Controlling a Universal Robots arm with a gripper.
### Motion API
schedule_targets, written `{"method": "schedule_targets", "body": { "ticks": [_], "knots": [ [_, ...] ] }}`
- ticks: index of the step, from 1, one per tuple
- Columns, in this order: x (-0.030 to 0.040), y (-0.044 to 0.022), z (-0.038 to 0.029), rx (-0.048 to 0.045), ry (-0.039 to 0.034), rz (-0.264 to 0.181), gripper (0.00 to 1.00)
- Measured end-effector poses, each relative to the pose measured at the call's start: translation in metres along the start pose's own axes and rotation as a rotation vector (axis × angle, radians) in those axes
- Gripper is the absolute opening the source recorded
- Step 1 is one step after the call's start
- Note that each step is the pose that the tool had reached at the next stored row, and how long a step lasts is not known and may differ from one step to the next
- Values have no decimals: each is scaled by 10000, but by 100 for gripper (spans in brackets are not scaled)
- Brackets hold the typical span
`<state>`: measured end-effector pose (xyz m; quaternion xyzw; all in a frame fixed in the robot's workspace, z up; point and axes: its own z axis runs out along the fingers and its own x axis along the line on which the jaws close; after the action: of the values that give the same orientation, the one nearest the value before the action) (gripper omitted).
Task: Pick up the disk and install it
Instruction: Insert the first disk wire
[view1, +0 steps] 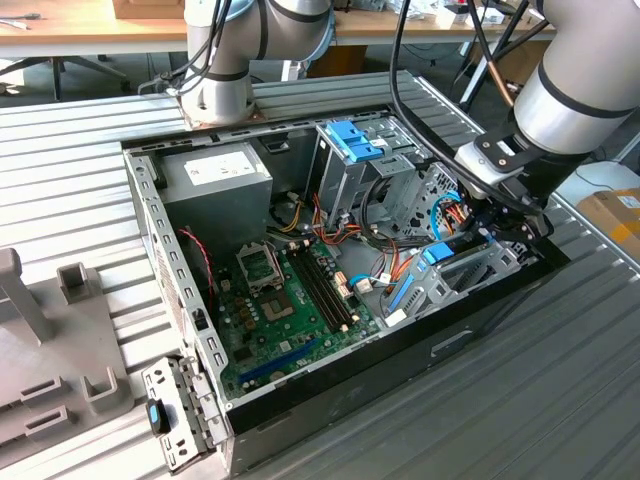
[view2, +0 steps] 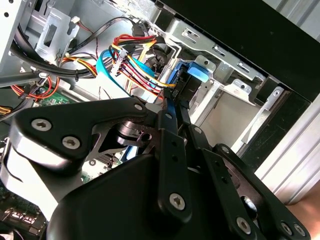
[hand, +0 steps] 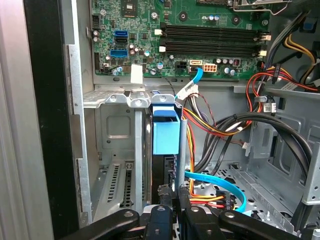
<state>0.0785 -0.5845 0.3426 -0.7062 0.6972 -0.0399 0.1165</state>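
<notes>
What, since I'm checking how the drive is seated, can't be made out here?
- First wrist view: the disk shows its blue end; its grey body is seen edge-on and hidden by the cage.
- Exterior view: the disk's lower part sits behind the cage, and the gripper covers its far end.
- Second wrist view: the gripper's own body blocks the bay, so how deep the disk sits cannot be told.

The open computer case (view1: 180, 270) lies on the counter (view1: 80, 160). Inside, the motherboard (view1: 290, 310) covers the floor; the power supply (view1: 215, 180) sits behind it, toward the exterior view's left, and the drive cage (view1: 350, 170) stands to its right. The hand (view1: 500, 215) reaches into the case's right end, where the disk (view1: 445, 252) stands on edge in a bay beside cables (hand: 210, 125). A bracket (view1: 170, 415) lies outside the case's near left corner.
</notes>
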Motion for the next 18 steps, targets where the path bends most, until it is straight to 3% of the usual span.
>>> {"method": "schedule_targets", "body": {
  "ticks": [6, 18],
  "knots": [
    [1, 3, 11, 78, 2, -14, 16],
    [13, 23, 30, 86, 3, -16, 16]
  ]
}}
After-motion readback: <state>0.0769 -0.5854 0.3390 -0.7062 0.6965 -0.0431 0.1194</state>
